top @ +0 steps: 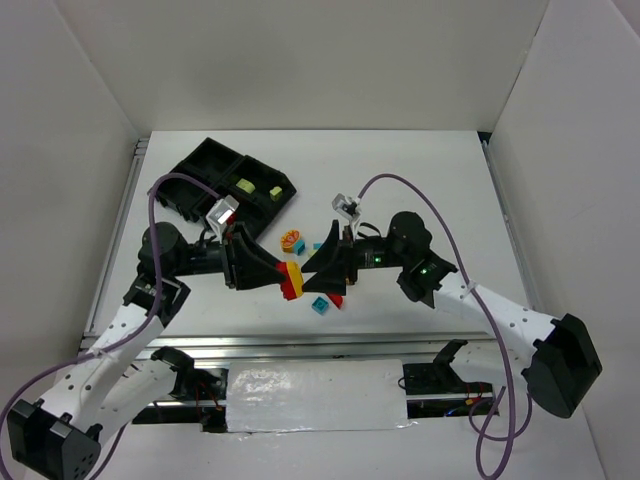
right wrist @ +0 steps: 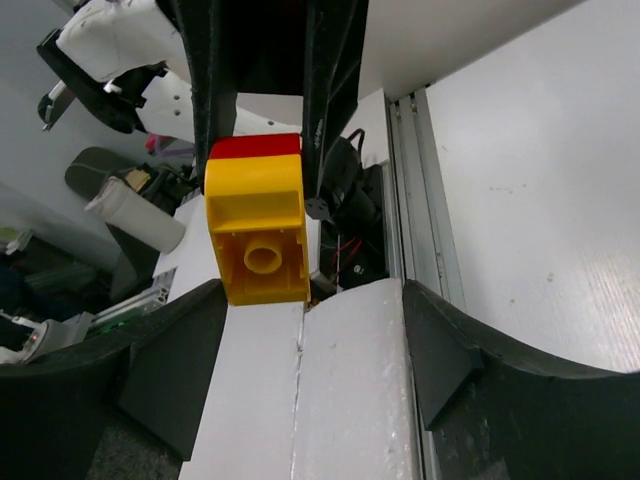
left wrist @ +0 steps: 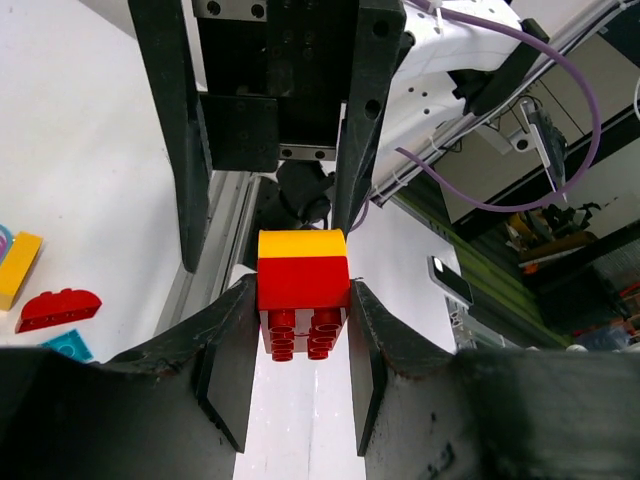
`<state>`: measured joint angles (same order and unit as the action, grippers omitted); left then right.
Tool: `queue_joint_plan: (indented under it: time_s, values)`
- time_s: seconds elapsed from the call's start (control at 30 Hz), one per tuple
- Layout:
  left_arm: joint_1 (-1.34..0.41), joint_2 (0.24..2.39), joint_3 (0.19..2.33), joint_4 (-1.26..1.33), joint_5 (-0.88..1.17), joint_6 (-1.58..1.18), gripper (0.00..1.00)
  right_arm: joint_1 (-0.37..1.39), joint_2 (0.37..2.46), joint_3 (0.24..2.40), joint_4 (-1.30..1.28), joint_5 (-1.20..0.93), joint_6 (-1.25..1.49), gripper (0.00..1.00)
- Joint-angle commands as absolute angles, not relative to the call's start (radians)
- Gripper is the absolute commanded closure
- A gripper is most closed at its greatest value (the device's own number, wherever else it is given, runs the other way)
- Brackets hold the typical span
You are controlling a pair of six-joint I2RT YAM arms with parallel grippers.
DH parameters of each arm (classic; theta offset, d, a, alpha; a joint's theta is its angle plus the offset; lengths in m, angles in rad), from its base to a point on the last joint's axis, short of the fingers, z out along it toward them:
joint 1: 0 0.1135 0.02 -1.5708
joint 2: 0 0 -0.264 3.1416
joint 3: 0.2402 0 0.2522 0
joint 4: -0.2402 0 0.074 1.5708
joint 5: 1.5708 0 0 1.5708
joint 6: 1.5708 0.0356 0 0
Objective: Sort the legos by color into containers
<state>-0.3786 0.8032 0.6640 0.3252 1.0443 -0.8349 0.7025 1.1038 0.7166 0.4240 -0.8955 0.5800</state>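
Left pincer (left wrist: 303, 350) gripped the red half of a red-and-yellow brick (left wrist: 303, 285), its fingers pressed against both sides and the brick held clear of the white table (top: 430, 200). At the far left of the table lay the black tray (top: 215, 165), set at an angle, with pale green bricks (top: 245, 186) in its rightmost compartment. Loose pieces lay around the two arms: an orange-topped brick (top: 291, 240) just behind them, and a teal brick (top: 319, 305) and a red brick (top: 337, 299) side by side on the near side. The right pincer (right wrist: 312, 350) faced the left one, its fingers well apart on either side of the brick's yellow end. That end sat close to one finger, though whether it touched could not be told. The tray's other compartments were too dark to read, and the left arm crossed one corner of it. In the left wrist view a yellow brick (left wrist: 18, 265) was cut off by the edge.
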Motion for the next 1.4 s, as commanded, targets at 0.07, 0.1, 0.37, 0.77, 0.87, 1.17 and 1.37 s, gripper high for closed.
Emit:
queue_joint_plan:
  time_s: [0.07,0.1,0.37,0.77,0.87,1.17,1.37]
  values:
    - [-0.406,0.813,0.657,0.471,1.081,-0.885,1.00,0.744,1.135,0.785,0.554,-0.919,0.609,0.29]
    - [-0.410,0.818,0.655,0.480,1.081,-0.891,1.00,0.747,1.141,0.790,0.566,-0.926,0.615,0.34]
    - [-0.416,0.844,0.683,0.414,1.055,-0.847,1.00,0.756,1.151,0.750,0.686,-0.965,0.663,1.00]
    - [-0.284,0.894,0.893,-0.162,0.804,-0.558,1.00,0.413,1.003,0.610,0.453,-0.885,0.554,1.00]
    - [-0.265,0.954,0.977,-0.286,0.569,-0.546,1.00,0.411,0.985,0.646,0.329,-0.789,0.500,1.00]
    - [-0.209,1.281,1.224,-0.505,-0.259,-0.742,0.90,0.423,0.974,0.676,0.146,-0.514,0.554,1.00]
    - [-0.150,1.515,1.370,-0.480,-0.310,-0.756,0.81,0.436,0.925,0.677,0.057,-0.502,0.509,1.00]
